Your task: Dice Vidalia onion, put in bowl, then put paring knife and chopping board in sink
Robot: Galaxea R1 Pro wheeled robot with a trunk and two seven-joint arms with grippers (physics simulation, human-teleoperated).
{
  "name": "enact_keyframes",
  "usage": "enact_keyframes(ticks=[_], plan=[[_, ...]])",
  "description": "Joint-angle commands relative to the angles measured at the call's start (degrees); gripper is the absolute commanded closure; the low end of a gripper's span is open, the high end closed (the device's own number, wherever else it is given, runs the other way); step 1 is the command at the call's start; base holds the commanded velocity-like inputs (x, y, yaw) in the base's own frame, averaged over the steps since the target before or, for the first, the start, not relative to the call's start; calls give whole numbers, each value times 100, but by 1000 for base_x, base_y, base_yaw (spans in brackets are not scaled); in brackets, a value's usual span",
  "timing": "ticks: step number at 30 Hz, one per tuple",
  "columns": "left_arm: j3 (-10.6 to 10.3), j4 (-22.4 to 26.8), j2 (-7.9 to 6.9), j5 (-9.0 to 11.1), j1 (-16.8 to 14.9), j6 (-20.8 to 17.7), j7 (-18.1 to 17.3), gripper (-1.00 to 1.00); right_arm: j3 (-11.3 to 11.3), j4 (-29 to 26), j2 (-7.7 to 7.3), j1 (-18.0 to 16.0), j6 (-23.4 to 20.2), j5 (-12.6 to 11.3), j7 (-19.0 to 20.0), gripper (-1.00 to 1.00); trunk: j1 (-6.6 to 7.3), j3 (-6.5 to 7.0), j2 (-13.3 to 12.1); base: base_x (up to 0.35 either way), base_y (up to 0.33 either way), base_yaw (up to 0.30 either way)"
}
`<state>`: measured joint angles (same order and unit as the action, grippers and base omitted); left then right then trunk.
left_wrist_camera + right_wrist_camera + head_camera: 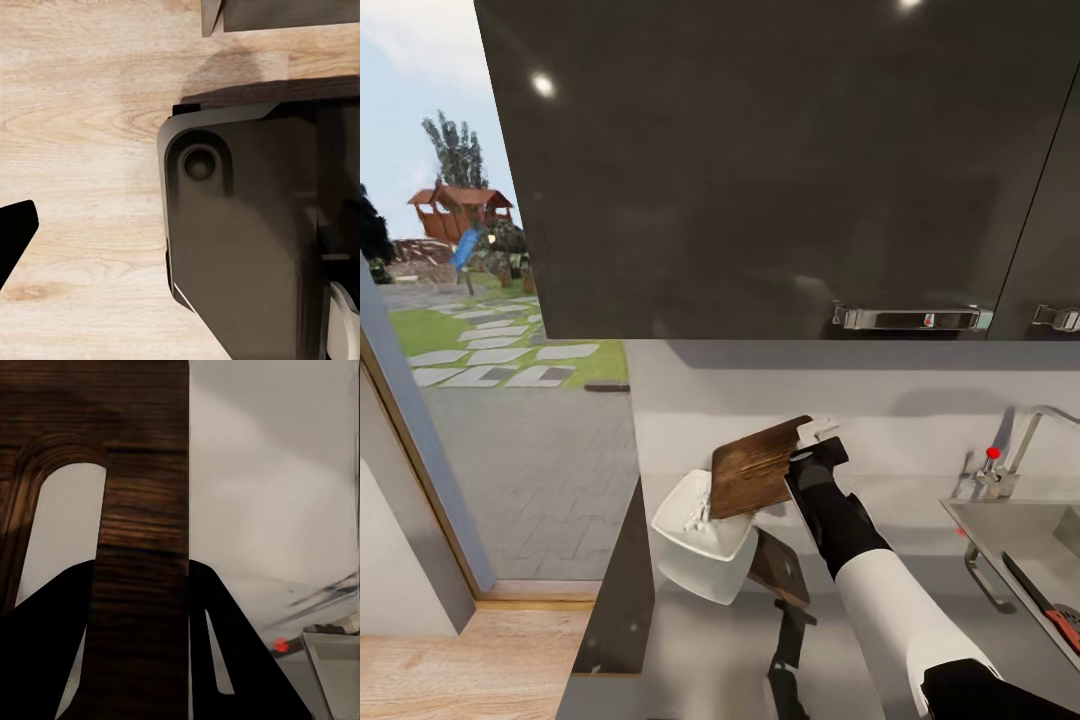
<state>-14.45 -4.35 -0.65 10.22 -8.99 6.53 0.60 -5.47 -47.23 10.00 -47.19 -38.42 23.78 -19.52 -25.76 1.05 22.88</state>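
Surface: I see the grey countertop (920, 590) under dark upper cabinets (780, 170).
Room: the sink (1028, 545) sits well apart from the bowl (695, 520).
Board: my right gripper (805, 455) is clenched on the brown chopping board (757, 470), tilted above the bowl.
Left gripper: over the floor, holding nothing.

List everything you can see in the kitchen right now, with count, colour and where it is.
chopping board: one, brown wood, lifted and tilted above the bowl, held at its handle end
bowl: one, white, on the countertop near its left end, under the board
paring knife: one, red handle, dark blade, lying in the sink
sink: one, steel, at the right
faucet: one, chrome with a red dot, behind the sink
countertop: one, grey, along the wall
upper cabinets: dark, overhead, metal handles
floor: light wood
right gripper: black, jaws shut on the board
left gripper: one dark fingertip seen over the floor
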Motion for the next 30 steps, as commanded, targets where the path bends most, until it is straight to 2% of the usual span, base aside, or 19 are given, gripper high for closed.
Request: enact_keyframes(ticks=[1,10,12,14,15,16,18,19,21,22,25,27,28,30], plan=[[-49,-22,3,50,-6,38,2,-100,-7,-51,0,-1,-43,9,6,100,-2,-3,4,0,0,0],[-49,-22,3,50,-6,37,2,-100,38,-430,0,-1,-43,-11,572,100,-2,-3,4,0,0,0],[-49,-22,3,50,-7,40,2,-100,86,-509,0,-1,-43,-55,814,100,-2,-3,4,0,0,0],[-49,-22,3,50,-6,45,2,-100,345,-584,0,-1,-43,-156,1207,100,-2,-3,4,0,0,0],[-49,-22,3,50,-7,53,2,-100,745,-616,0,-1,-43,-213,1593,100,-2,-3,4,0,0,0],[-49,-22,3,50,-7,55,2,-100,966,-621,-22,-1,-43,-233,1824,100,-2,-3,4,0,0,0],[-49,-22,3,50,-6,61,2,-100,1361,-626,-207,-1,-43,-254,2393,100,-2,-3,4,0,0,0],[-49,-22,3,50,-7,64,2,-100,1592,-628,-348,-1,-43,-258,2876,100,-2,-3,4,0,0,0],[-49,-22,-1,50,-7,76,2,-100,1792,-622,-539,-1,-43,-254,3420,100,-2,-3,4,0,0,0],[-46,-19,-8,50,-6,82,2,-100,1870,-605,-703,-1,-43,-254,3691,100,-2,-3,4,0,0,0],[-43,-14,-13,56,-7,210,2,-100,1939,-501,-990,7,-16,-255,3937,100,-2,-3,4,0,0,0],[-45,-13,-14,56,-6,417,3,-100,1946,-456,-1025,12,-6,-253,3958,100,-2,-3,4,0,0,0],[-43,-13,-16,58,-8,736,8,-100,1950,-415,-1054,20,7,-250,3972,100,-2,-3,4,0,0,0],[-44,-17,-16,58,-8,957,9,-100,1952,-396,-1100,23,20,-246,3978,100,-2,-3,4,0,0,0]])
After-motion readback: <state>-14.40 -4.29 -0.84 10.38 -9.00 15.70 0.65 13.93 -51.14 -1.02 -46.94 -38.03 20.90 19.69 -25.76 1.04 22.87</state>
